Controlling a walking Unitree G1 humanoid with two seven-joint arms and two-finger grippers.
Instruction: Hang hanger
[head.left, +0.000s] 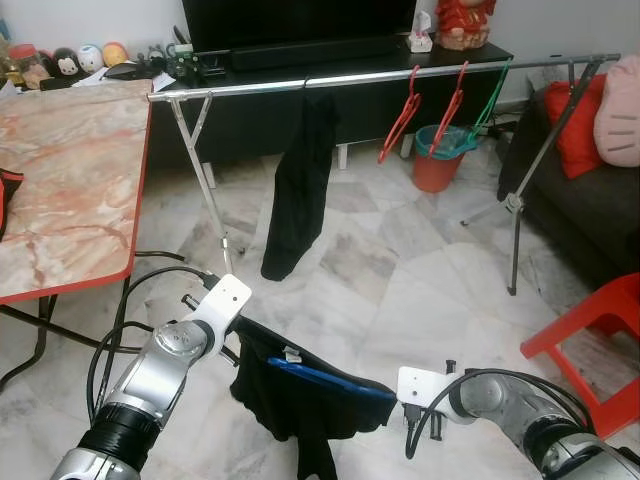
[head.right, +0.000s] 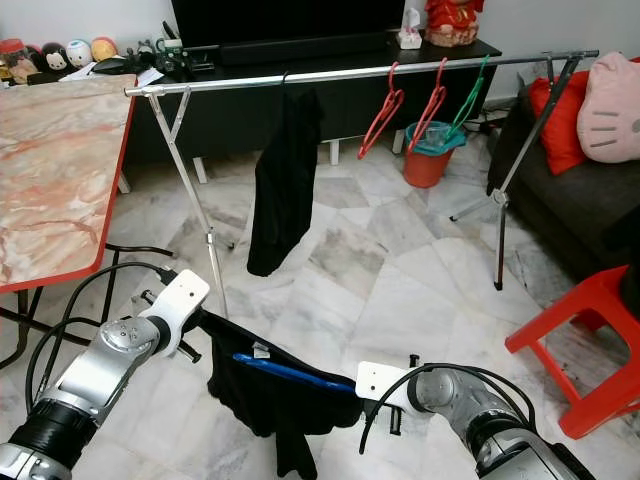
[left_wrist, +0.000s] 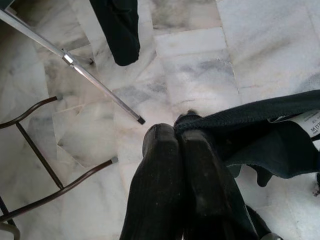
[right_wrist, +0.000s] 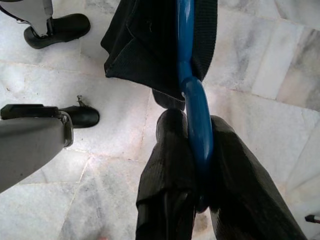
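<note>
Two pincers held the load low: right gripper (right_wrist: 200, 150) clamped the blue plastic hanger (right_wrist: 192, 95), left gripper (left_wrist: 177, 145) pinched its black knitted garment (head.left: 300, 395); the silver metal rail (head.left: 400, 74) ahead awaited hanging.

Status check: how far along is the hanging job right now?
Done: one black garment already hangs on the rail, beside three bare hangers. In hand: the right gripper is shut on the blue hanger, which sits inside a second dark garment; the left gripper pinches that garment's edge. Left: raise the blue hanger and hook it on the rail.
</note>
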